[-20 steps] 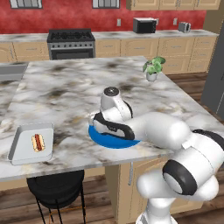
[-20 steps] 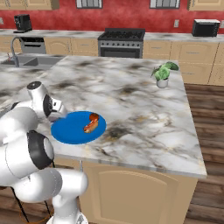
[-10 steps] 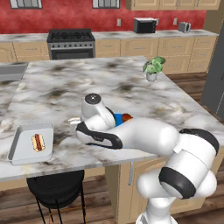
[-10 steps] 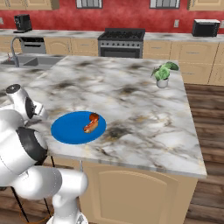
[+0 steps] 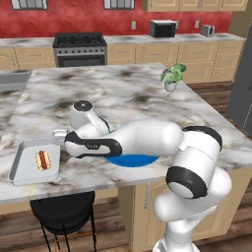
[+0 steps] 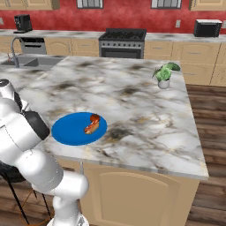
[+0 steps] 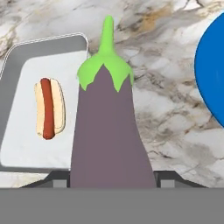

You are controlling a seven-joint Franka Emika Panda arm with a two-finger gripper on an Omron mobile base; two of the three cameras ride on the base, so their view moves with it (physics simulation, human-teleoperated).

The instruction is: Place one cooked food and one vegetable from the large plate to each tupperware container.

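Purple eggplant (image 7: 109,131), green cap; blue plate (image 6: 73,132); seemingly grey tray (image 7: 43,109).

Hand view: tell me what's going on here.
The gripper is shut on an eggplant, carrying it above the marble counter beside the light grey tray. That tray already holds a hot dog. The eggplant is not in the tray yet. On the blue plate, seen from the right base view, another hot dog lies beside a reddish item too small to identify.
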